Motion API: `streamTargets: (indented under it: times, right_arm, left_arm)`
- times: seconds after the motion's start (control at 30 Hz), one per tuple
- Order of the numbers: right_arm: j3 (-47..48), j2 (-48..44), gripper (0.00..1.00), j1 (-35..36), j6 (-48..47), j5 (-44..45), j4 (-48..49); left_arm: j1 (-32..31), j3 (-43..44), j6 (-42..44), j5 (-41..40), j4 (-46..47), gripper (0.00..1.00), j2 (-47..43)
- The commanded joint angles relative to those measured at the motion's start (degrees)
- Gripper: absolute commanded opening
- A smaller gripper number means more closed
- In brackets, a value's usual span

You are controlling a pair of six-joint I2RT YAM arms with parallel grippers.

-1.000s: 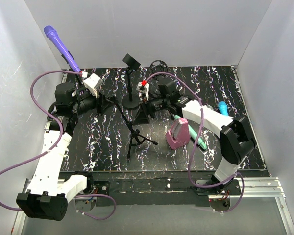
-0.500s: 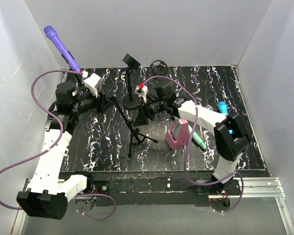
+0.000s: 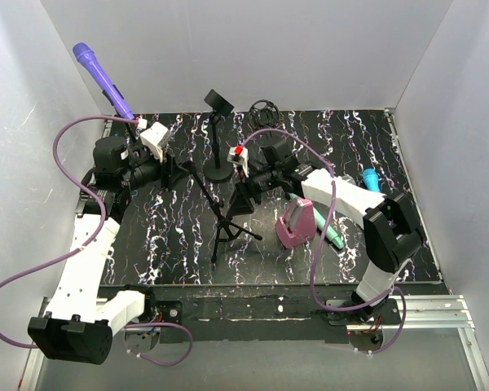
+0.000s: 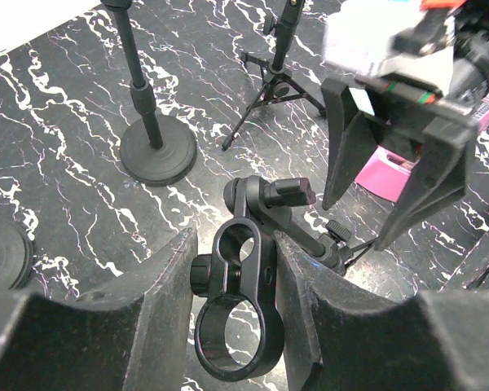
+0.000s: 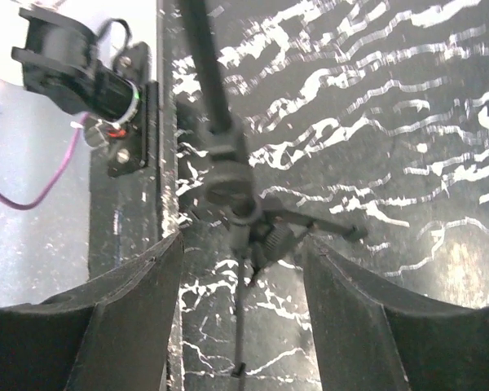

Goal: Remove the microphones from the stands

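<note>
Left hand (image 4: 240, 248) grips stand clip (image 4: 246, 281); purple microphone (image 3: 103, 79) angled up-left behind it.

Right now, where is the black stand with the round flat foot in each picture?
Top external: the black metal stand with the round flat foot is towards the back of the table, left of middle.
Left wrist: the stand is upper left.
Right wrist: not in it.
Shared landmark: the open right gripper, beside the foot from above, at the right in the left wrist view, framing its own view.
</note>
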Motion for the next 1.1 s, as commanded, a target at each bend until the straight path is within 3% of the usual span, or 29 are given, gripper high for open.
streamTargets:
  times: [0.0,0.33,0.7,0.9,1.07]
  right_arm:
    - [3.8,-3.0,0.68,-0.1,5.7,-5.8,6.5]
    - [5.3,0.8,0.68,-0.1,12.8,2.3,8.2]
    - [-1.4,-1.6,0.65,-0.1,4.3,8.8,2.6]
    - [-0.3,-4.4,0.67,0.0,1.1,3.8,3.3]
    - [3.5,-3.8,0.70,-0.1,7.5,-1.9,8.0]
  left_arm:
    - [-0.1,1.5,-0.2,1.9,-1.3,0.00,0.1]
    - [-0.1,1.7,0.0,1.9,-1.4,0.00,-0.1]
    - [-0.1,2.3,0.4,1.8,-1.5,0.00,0.4]
    - [-0.1,2.7,0.1,2.1,-1.6,0.00,0.8]
    - [-0.1,3.1,0.1,2.2,-1.7,0.00,1.0]
